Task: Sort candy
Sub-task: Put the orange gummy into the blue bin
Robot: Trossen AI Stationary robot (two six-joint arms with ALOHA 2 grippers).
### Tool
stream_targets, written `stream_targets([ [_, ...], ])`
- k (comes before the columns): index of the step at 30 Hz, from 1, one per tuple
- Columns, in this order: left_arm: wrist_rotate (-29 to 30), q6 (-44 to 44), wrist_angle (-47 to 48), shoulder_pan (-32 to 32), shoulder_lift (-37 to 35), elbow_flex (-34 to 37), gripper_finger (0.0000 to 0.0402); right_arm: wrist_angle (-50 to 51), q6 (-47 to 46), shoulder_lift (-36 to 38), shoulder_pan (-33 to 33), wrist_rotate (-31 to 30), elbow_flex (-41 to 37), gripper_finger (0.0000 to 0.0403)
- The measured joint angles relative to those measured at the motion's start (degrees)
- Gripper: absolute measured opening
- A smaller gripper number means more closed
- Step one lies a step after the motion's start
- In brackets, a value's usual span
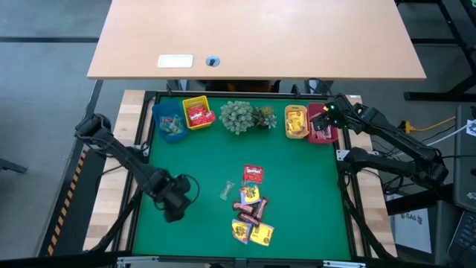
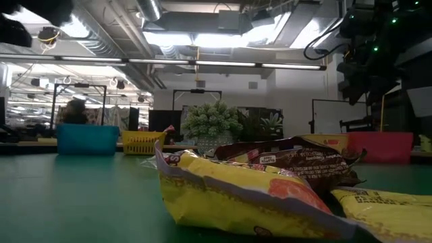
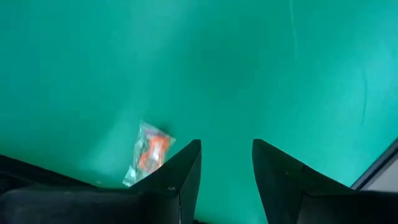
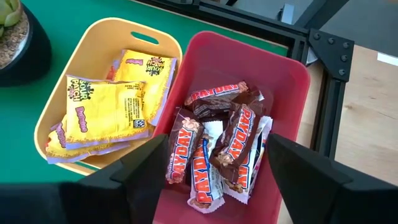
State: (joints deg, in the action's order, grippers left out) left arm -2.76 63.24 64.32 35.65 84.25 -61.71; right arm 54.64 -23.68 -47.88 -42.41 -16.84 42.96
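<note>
Left gripper (image 3: 226,171) part open over green mat (image 1: 201,171), clear-wrapped candy (image 3: 148,155) just beside one finger, right gripper (image 4: 214,163) spread empty above bars in red bin (image 4: 280,74), candy pile (image 1: 251,212) mid-mat

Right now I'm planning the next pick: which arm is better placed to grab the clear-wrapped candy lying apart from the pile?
Left. The left gripper is part open over the mat beside the clear-wrapped candy; the right gripper is open above the red bin.

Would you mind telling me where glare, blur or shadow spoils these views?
Low view: ceiling lights glare, and the near yellow packet is blurred. Left wrist view: the clear-wrapped candy looks soft. Right wrist view: the bars in the red bin are evenly lit and readable.
</note>
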Motion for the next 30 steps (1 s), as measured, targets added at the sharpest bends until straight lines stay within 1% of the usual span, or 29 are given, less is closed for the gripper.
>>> stream_targets([
  [7,0.06,-0.68,1.2,7.61,0.06,0.05,0.013,0.62,0.0,0.0,0.0,0.0,0.02,0.0273],
  [13,0.06,-0.39,1.07,11.85,0.15,3.28,0.013,1.0,0.0,0.0,0.0,0.0,0.04,0.0273],
  [17,0.34,-0.37,1.01,12.75,0.15,6.63,0.013,1.0,0.0,0.0,0.0,0.0,0.04,0.0273],
  [21,1.86,-0.37,-0.18,12.73,0.17,9.99,0.013,1.0,0.0,0.0,0.0,0.0,0.04,0.0273],
  [28,2.15,-0.61,-5.57,12.71,0.17,15.78,0.013,1.0,0.0,0.0,0.0,0.11,0.04,0.0273],
  [30,2.23,-0.61,-6.93,12.71,0.17,17.24,0.013,0.99,-0.04,0.0,0.0,1.31,0.04,0.0273],
])
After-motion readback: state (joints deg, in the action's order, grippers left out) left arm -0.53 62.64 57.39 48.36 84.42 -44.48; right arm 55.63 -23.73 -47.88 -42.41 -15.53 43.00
